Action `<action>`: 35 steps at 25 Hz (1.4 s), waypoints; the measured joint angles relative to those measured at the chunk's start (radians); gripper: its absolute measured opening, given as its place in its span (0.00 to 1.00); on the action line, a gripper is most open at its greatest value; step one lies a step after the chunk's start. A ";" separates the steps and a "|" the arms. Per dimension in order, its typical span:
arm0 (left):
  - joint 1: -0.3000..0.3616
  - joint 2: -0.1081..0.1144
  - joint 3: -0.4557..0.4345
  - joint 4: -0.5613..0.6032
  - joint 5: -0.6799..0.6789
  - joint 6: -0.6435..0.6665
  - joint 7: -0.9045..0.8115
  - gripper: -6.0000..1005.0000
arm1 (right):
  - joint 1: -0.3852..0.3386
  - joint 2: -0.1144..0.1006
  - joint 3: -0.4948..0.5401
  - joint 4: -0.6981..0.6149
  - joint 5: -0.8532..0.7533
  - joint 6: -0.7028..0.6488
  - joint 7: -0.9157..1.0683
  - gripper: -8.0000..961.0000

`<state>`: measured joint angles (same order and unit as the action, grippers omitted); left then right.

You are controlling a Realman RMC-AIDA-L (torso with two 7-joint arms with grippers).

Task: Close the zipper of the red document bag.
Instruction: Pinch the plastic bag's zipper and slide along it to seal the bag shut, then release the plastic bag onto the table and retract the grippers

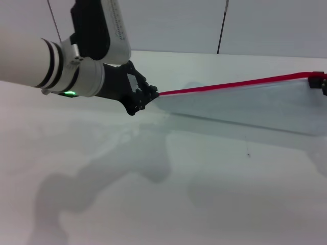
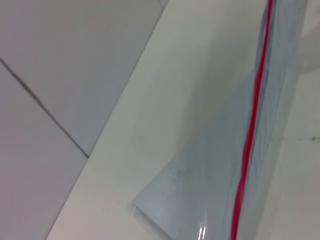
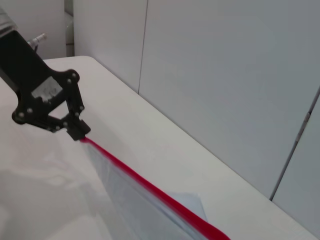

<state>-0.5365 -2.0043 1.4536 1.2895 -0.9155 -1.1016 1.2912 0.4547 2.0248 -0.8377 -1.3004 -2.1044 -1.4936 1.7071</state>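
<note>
The red document bag (image 1: 255, 104) is a pale translucent pouch held up off the table, stretched between my two grippers. Its zipper (image 1: 230, 85) runs as a taut red strip along the top edge. My left gripper (image 1: 152, 95) is shut on the zipper's left end, and the slider cannot be made out there. The right wrist view shows that same left gripper (image 3: 79, 131) pinching the end of the red zipper (image 3: 145, 185). My right gripper (image 1: 322, 84) is only partly in view at the far right, shut on the bag's other top corner. The left wrist view shows the zipper (image 2: 252, 115) crossing the bag (image 2: 210, 175).
The white table (image 1: 153, 194) spreads under the bag and carries the arm's shadow. Grey wall panels (image 1: 204, 25) stand just behind the table's far edge.
</note>
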 joint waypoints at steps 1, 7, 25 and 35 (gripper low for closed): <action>0.001 0.000 -0.005 -0.002 0.000 0.000 0.000 0.06 | 0.000 0.000 0.001 0.000 0.000 0.000 0.000 0.05; 0.004 0.000 -0.007 -0.006 0.001 0.000 0.002 0.06 | -0.001 0.000 0.012 0.013 -0.002 -0.001 -0.017 0.04; 0.000 -0.013 -0.079 0.008 -0.006 -0.009 0.002 0.15 | 0.043 -0.001 0.083 0.068 -0.046 -0.066 -0.054 0.08; 0.058 -0.024 -0.283 0.042 -0.311 -0.003 0.088 0.38 | 0.038 0.009 0.188 0.080 0.052 -0.059 -0.057 0.40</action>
<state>-0.4784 -2.0288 1.1702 1.3316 -1.2268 -1.1046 1.3790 0.4927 2.0338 -0.6501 -1.2202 -2.0524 -1.5524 1.6501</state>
